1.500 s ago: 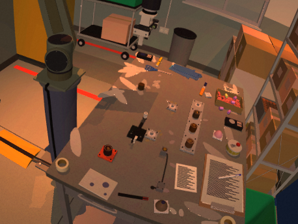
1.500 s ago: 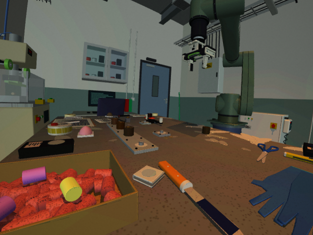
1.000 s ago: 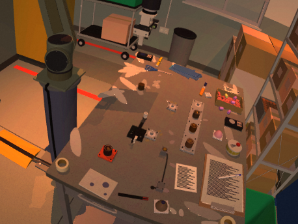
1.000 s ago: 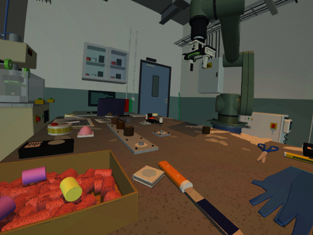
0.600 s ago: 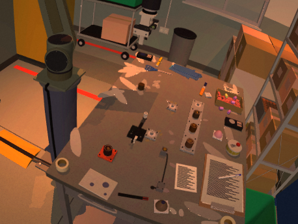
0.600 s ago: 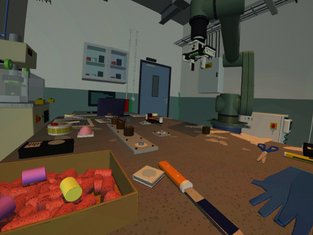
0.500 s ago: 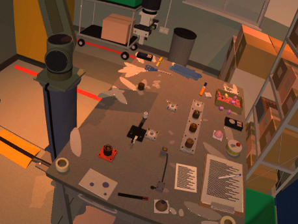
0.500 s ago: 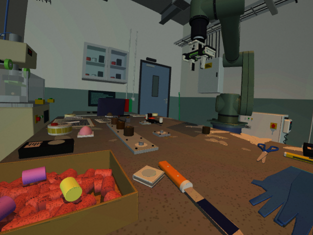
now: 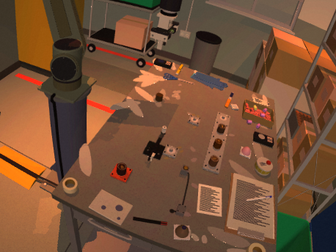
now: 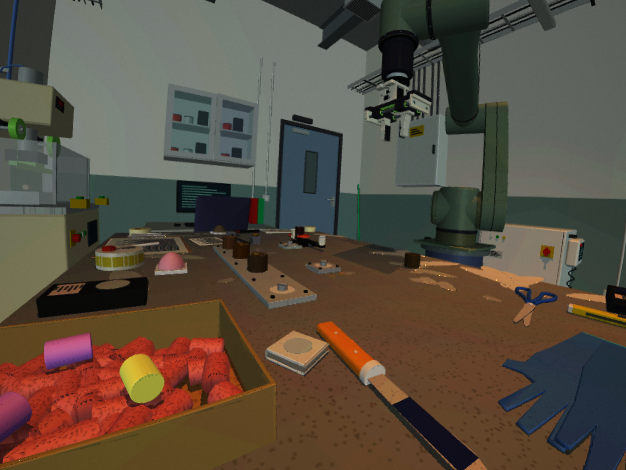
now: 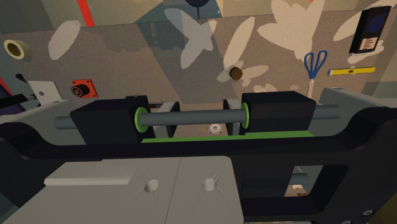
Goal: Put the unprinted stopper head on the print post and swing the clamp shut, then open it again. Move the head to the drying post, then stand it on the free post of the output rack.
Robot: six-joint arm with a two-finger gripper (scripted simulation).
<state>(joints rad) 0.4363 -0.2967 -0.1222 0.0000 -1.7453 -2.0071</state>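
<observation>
On the far part of the bench a small brown stopper head (image 9: 159, 97) (image 10: 412, 260) (image 11: 235, 73) stands alone. Mid-bench sits the black clamp (image 9: 155, 146) with its arm swung open, beside a white print post (image 9: 170, 150). A second white post (image 9: 194, 119) (image 10: 322, 266) stands further back. The long output rack (image 9: 217, 142) (image 10: 265, 280) carries three brown heads, and its end post (image 10: 282, 287) is bare. My gripper (image 10: 394, 132) (image 11: 194, 117) hangs high above the bench, open and holding nothing.
The arm's base column (image 9: 68, 106) stands at the bench's left edge. A red square fixture (image 9: 121, 171) lies near the clamp. Scissors (image 10: 530, 301), blue gloves (image 10: 576, 389), a knife (image 10: 394, 389) and a box of stoppers (image 10: 116, 389) lie around the bench.
</observation>
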